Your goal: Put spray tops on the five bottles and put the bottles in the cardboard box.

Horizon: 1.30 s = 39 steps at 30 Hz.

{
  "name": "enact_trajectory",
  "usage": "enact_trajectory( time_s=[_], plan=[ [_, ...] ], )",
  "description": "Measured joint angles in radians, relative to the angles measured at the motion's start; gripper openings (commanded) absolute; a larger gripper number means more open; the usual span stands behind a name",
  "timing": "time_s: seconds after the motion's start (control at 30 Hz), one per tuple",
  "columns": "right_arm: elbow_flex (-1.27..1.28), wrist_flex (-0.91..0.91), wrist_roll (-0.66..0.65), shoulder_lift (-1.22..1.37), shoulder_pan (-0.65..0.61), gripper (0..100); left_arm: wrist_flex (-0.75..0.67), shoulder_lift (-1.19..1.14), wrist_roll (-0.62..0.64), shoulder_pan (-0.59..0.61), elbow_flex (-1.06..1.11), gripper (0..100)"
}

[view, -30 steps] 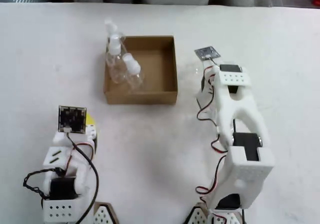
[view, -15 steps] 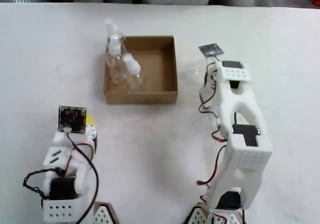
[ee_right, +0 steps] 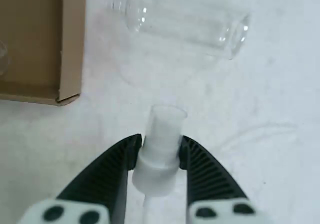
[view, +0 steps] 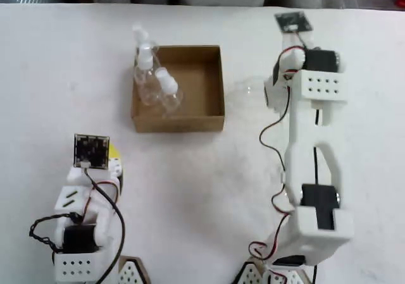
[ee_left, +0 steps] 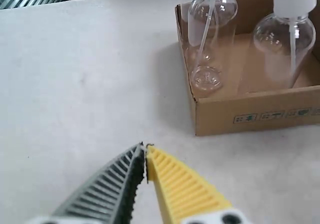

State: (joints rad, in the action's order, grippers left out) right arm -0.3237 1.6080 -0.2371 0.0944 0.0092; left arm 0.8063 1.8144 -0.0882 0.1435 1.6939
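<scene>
The open cardboard box (view: 190, 88) sits at the table's middle back. Clear bottles with white spray tops (view: 155, 75) stand along its left wall; three of them (ee_left: 212, 34) (ee_left: 285, 39) show in the left wrist view. An uncapped clear bottle (ee_right: 185, 27) lies on its side on the table just right of the box (ee_right: 70, 39), faint in the high view (view: 250, 89). My right gripper (ee_right: 159, 141) is shut on a white spray top (ee_right: 165, 121), a short way from that bottle. My left gripper (ee_left: 145, 154) is shut and empty, near the front left, short of the box (ee_left: 250, 109).
The right arm (view: 313, 145) stretches from the front edge toward the far side, right of the box. The left arm (view: 85, 202) is folded at the front left. White tabletop (view: 202, 183) lies between the arms and in front of the box.
The right arm has stretched out toward the far side of the table, its wrist now well past where it was. The left arm and the box have not moved.
</scene>
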Motion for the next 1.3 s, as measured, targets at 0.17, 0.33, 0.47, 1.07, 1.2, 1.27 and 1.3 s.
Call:
enact_trajectory(
  time_s=[0.17, 0.33, 0.47, 1.07, 1.2, 1.27, 1.3],
  plan=[
    [-0.117, 0.078, 0.017, -0.153, -0.002, 1.6, 0.0, 0.0, 0.0, 0.0, 0.0, 2],
    [-0.141, 0.087, 0.017, -0.269, -0.002, 1.5, 0.0, 0.0, 0.0, 0.0, 0.0, 2],
    [-0.055, 0.089, 0.017, -0.356, -0.021, 1.5, 0.008, 0.0, 0.0, 0.0, 0.0, 2],
    [0.806, -0.183, 0.028, -0.574, -0.654, 1.6, 0.055, 0.0, 0.0, 0.049, 0.0, 2],
    [0.907, -0.374, 0.115, -0.477, -0.736, 1.7, 0.055, 0.0, 0.0, 0.054, 0.0, 2],
    [0.919, -0.456, 0.158, -0.419, -0.773, 1.8, 0.055, 0.0, 0.0, 0.054, 0.0, 2],
    [0.919, -0.494, 0.181, -0.387, -0.779, 1.8, 0.055, 0.0, 0.0, 0.054, 0.0, 2]
  ],
)
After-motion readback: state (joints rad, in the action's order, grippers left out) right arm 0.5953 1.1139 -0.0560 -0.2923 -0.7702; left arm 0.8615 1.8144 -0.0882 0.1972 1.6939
